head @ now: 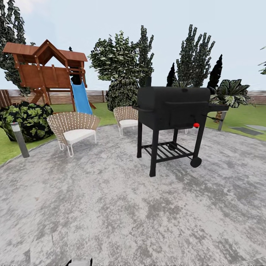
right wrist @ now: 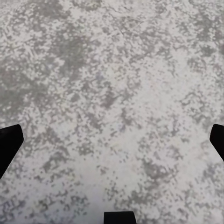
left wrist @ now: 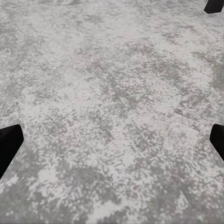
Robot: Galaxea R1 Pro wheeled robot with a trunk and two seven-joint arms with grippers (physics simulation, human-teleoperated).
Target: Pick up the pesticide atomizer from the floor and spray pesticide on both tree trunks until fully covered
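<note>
Mostly cropped, left claw (left wrist: 112, 140) and right claw (right wrist: 112, 140) gape, released, over speckled paving (head: 111, 207)

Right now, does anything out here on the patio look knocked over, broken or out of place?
Nothing stands out. The black grill stands upright on the grey paving, both wicker chairs sit upright at its edge, and the bollard lamp is only slightly tilted. Both grippers hang open over bare paving.

Home garden: paved patio (head: 111, 207), grill (head: 173, 111), chairs, playhouse (head: 48, 70) (blue slide), fence.
</note>
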